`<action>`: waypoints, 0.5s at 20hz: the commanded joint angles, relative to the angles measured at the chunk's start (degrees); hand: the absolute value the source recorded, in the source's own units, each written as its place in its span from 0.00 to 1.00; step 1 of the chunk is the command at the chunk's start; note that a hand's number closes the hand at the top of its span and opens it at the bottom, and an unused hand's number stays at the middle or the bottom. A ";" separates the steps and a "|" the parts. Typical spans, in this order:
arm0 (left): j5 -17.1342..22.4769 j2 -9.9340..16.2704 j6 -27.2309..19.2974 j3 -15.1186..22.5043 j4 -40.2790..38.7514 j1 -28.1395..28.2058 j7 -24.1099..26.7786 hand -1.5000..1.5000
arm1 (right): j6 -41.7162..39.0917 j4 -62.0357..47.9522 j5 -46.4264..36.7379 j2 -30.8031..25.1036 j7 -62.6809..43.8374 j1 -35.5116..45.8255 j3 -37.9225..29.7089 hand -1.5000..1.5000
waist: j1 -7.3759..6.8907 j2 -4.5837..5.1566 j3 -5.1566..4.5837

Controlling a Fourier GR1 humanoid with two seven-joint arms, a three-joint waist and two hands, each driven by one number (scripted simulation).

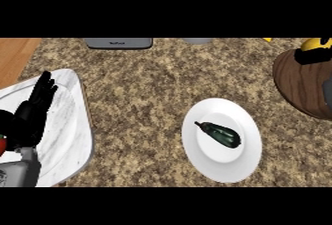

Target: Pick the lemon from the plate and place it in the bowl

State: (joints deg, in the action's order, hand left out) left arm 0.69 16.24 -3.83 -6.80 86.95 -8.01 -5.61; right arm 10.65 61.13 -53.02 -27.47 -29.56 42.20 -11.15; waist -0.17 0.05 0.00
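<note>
Item: dark green elongated vegetable (220, 134) on round white plate (250, 165), not a lemon.
Direction: well right of left hand (31, 115).
Axis: diagonal.
Left hand: fingers straight, holding nothing.
Right hand: partly in view at the right edge.

Speckled granite counter (149, 88) — glossy white plate (250, 162) — wooden bowl (301, 83).

A dark green, elongated vegetable (220, 134), no yellow on it, lies on its side in the middle of a round white plate (250, 158). A dark wooden bowl (298, 81) sits well apart, at the bench's right edge.
</note>
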 commanded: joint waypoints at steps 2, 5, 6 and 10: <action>-1.02 0.53 0.40 0.84 2.07 -2.15 -3.41 0.50 | 4.38 -13.07 4.51 -4.68 11.26 2.24 -6.30 1.00 | -0.70 0.26 0.07; -1.04 -0.55 -0.38 0.26 1.01 -2.22 -1.14 0.50 | 8.19 -23.54 5.19 -6.44 18.17 3.44 -8.51 1.00 | -1.23 0.53 0.09; -2.76 -2.28 -1.81 2.45 2.48 -1.30 -2.42 0.50 | 5.86 -25.87 6.29 -9.13 19.04 5.63 -9.83 1.00 | -1.33 0.51 0.10; -1.10 -0.35 -0.32 0.71 1.91 -5.35 -5.06 0.50 | 11.53 -35.50 6.81 -10.71 27.34 6.97 -12.11 1.00 | -2.19 0.98 0.19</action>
State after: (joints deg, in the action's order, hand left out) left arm -0.24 15.70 -3.89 -6.19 88.31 -10.56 -8.09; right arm 19.68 34.44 -47.30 -35.22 -8.96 47.00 -20.76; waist -1.69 0.70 0.12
